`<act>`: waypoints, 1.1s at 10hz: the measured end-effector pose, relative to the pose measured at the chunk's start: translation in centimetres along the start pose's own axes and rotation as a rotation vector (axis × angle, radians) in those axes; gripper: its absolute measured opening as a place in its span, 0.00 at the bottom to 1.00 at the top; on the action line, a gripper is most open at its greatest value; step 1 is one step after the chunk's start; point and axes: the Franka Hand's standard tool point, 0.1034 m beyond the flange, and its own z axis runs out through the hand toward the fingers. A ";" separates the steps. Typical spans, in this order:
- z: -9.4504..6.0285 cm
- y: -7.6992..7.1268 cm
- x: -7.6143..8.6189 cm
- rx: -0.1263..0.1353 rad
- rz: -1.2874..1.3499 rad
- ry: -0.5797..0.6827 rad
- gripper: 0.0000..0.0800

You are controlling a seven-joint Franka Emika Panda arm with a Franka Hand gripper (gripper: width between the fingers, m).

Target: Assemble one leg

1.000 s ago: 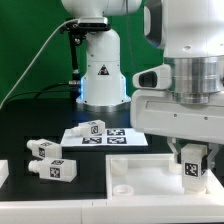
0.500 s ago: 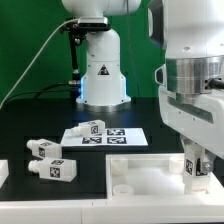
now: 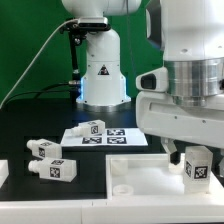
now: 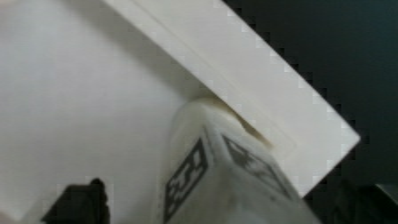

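Observation:
My gripper (image 3: 197, 168) is open around a leg (image 3: 199, 163), a small white post with a black-and-white tag on its side. The leg stands upright at the right end of the large flat white square piece (image 3: 140, 178). In the wrist view the leg (image 4: 221, 165) stands between the dark fingers (image 4: 79, 203), its far end against the flat piece (image 4: 89, 100) close to its raised rim (image 4: 249, 75). Whether the end sits in a socket is hidden. Two more legs (image 3: 42, 149) (image 3: 56, 169) lie on the table at the exterior view's left.
The marker board (image 3: 118, 138) lies mid-table with another leg (image 3: 92, 127) on it. A white part (image 3: 3, 172) shows at the exterior view's left edge. The arm's base (image 3: 100, 75) stands behind, with a cable at its left.
The wrist has turned about the leg, one way and then back. The leg, now let go, stays in the same spot at the flat piece's right end.

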 end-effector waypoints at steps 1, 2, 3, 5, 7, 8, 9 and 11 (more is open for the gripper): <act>0.0 0.0 0.1 0.001 -0.076 0.002 0.81; 0.0 0.1 0.1 0.001 -0.140 0.002 0.81; 0.0 0.0 0.1 0.001 -0.173 0.002 0.81; -1.3 -0.7 0.3 -0.016 -0.527 0.031 0.81; -1.7 -0.7 0.4 -0.014 -0.611 0.035 0.81; -1.6 -0.7 0.4 -0.015 -0.596 0.035 0.68; -1.6 -0.7 0.4 -0.015 -0.597 0.035 0.50; -1.6 -0.5 0.6 -0.015 -0.437 0.037 0.36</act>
